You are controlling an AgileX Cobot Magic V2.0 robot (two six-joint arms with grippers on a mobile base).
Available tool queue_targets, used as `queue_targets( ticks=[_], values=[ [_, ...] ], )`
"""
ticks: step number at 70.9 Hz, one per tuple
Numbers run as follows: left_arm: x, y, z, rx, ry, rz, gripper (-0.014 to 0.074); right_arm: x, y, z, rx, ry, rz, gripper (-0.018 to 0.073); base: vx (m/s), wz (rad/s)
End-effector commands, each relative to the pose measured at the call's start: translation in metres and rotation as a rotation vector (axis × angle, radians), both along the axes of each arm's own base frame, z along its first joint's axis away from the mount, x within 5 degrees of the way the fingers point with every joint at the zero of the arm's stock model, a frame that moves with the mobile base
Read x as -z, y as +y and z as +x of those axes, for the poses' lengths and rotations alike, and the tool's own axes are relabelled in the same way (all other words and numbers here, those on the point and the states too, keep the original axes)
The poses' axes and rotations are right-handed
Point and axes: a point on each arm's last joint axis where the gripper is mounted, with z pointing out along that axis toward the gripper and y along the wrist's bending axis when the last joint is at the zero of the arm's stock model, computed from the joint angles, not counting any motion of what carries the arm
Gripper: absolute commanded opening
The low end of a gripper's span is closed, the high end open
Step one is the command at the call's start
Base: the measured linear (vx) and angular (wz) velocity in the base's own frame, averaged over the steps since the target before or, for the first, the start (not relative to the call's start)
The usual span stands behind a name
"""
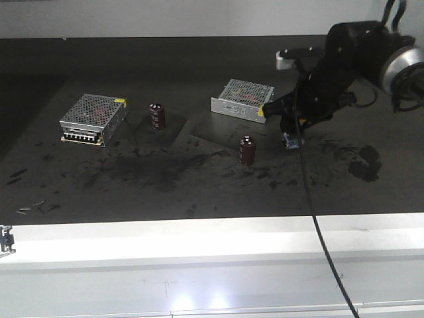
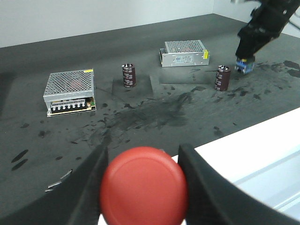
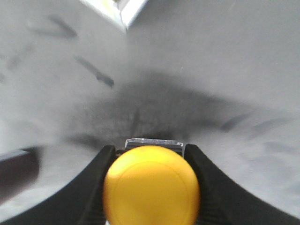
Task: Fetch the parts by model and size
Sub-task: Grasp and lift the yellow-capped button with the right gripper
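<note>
Left wrist-mounted view: the left gripper [image 2: 143, 151] is clamping the red-capped switch [image 2: 144, 185], its black fingers pressing on both sides of the cap, and the dark table [image 2: 140, 117] is spreading out beyond it. In the right wrist-mounted view the right gripper [image 3: 149, 149] is gripping the yellow-capped switch [image 3: 151, 185], with the cap filling the gap between the fingers. From the front, the right arm [image 1: 344, 59] is reaching down at the table's right side. The switch's blue base [image 1: 289, 140] is showing under the fingers, just beside the right power supply box [image 1: 242, 99] and near a capacitor [image 1: 247, 150]. I cannot tell whether the base is touching the table. A second power supply box [image 1: 93, 118] and a second capacitor [image 1: 157, 115] are sitting well apart on the left.
</note>
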Motion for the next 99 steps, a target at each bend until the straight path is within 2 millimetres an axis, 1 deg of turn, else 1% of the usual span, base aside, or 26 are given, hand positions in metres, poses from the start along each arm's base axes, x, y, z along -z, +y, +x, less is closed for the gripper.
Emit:
queue_targets(
  ticks=[1,9,14,18,23,25,26,27,30,31,32,35,36,37,41,45,46,47,51,52,58,75,81,87,93,99],
  values=[
    [-0.014,-0.002,0.0,0.015,-0.08,-0.038,-0.0007,-0.069,-0.006,-0.017,0.002,-0.213,0.034,-0.0011,0.0,0.0],
    [-0.014,-0.002,0.0,0.015,-0.08,-0.038,-0.0007,-0.098,-0.008,-0.032,-0.013,-0.286,0.043,-0.001,0.0,0.0],
    [-0.014,-0.002,0.0,0.015,-0.08,-0.038,-0.0007,-0.111,-0.01,-0.043,-0.024,-0.326,0.051,-0.001,0.0,0.0],
    [-0.014,-0.002,0.0,0.015,-0.08,-0.038,-0.0007,-0.118,-0.012,-0.055,-0.032,-0.364,0.053,-0.001,0.0,0.0],
    [-0.014,-0.002,0.0,0.015,-0.08,-0.038,-0.0007,-0.119,-0.015,-0.072,-0.03,-0.405,0.06,-0.001,0.0,0.0],
    [-0.014,-0.002,0.0,0.015,-0.08,-0.038,-0.0007,-0.118,-0.017,-0.08,-0.029,-0.419,0.062,-0.001,0.0,0.0],
    [-0.014,-0.002,0.0,0.015,-0.08,-0.038,-0.0007,-0.114,-0.017,-0.081,-0.029,-0.417,0.062,-0.001,0.0,0.0],
    [-0.014,-0.002,0.0,0.015,-0.08,-0.038,-0.0007,-0.116,-0.019,-0.088,-0.028,-0.433,0.065,-0.001,0.0,0.0],
    [-0.014,-0.002,0.0,0.015,-0.08,-0.038,-0.0007,-0.115,-0.021,-0.102,-0.025,-0.46,0.074,-0.001,0.0,0.0],
    [-0.014,-0.002,0.0,0.015,-0.08,-0.038,-0.0007,-0.11,-0.022,-0.104,-0.025,-0.461,0.074,-0.001,0.0,0.0],
    [-0.014,-0.002,0.0,0.015,-0.08,-0.038,-0.0007,-0.113,-0.023,-0.112,-0.023,-0.482,0.08,-0.001,0.0,0.0],
    [-0.014,-0.002,0.0,0.015,-0.08,-0.038,-0.0007,-0.111,-0.026,-0.127,-0.022,-0.517,0.09,-0.001,0.0,0.0],
    [-0.014,-0.002,0.0,0.015,-0.08,-0.038,-0.0007,-0.107,-0.026,-0.129,-0.023,-0.52,0.089,-0.001,0.0,0.0],
    [-0.014,-0.002,0.0,0.015,-0.08,-0.038,-0.0007,-0.11,-0.028,-0.137,-0.022,-0.545,0.093,-0.001,0.0,0.0],
    [-0.014,-0.002,0.0,0.015,-0.08,-0.038,-0.0007,-0.105,-0.032,-0.156,-0.018,-0.59,0.101,-0.001,0.0,0.0],
    [-0.014,-0.002,0.0,0.015,-0.08,-0.038,-0.0007,-0.106,-0.037,-0.181,-0.014,-0.66,0.113,-0.001,0.0,0.0],
    [-0.014,-0.002,0.0,0.015,-0.08,-0.038,-0.0007,-0.102,-0.039,-0.187,-0.013,-0.663,0.113,-0.001,0.0,0.0],
    [-0.014,-0.002,0.0,0.015,-0.08,-0.038,-0.0007,-0.105,-0.04,-0.192,-0.012,-0.689,0.118,-0.001,0.0,0.0],
    [-0.014,-0.002,0.0,0.015,-0.08,-0.038,-0.0007,-0.1,-0.044,-0.213,-0.009,-0.74,0.126,-0.001,0.0,0.0],
    [-0.014,-0.002,0.0,0.015,-0.08,-0.038,-0.0007,-0.103,-0.045,-0.218,-0.008,-0.757,0.129,-0.001,0.0,0.0],
    [-0.014,-0.002,0.0,0.015,-0.08,-0.038,-0.0007,-0.099,-0.051,-0.247,-0.006,-0.817,0.14,-0.001,0.0,0.0],
    [-0.014,-0.002,0.0,0.015,-0.08,-0.038,-0.0007,-0.079,-0.066,-0.324,0.001,-0.95,0.175,-0.001,0.0,0.0],
    [-0.014,-0.002,0.0,0.015,-0.08,-0.038,-0.0007,-0.072,-0.07,-0.344,0.001,-0.995,0.181,-0.001,0.0,0.0],
    [-0.014,-0.002,0.0,0.015,-0.08,-0.038,-0.0007,-0.063,-0.073,-0.359,0.001,-1.029,0.188,-0.001,0.0,0.0],
    [-0.014,-0.002,0.0,0.015,-0.08,-0.038,-0.0007,-0.057,-0.075,-0.367,0.001,-1.05,0.192,-0.001,0.0,0.0],
    [-0.014,-0.002,0.0,0.015,-0.08,-0.038,-0.0007,-0.054,-0.076,-0.37,0.0,-1.073,0.188,-0.001,0.0,0.0]
  ],
)
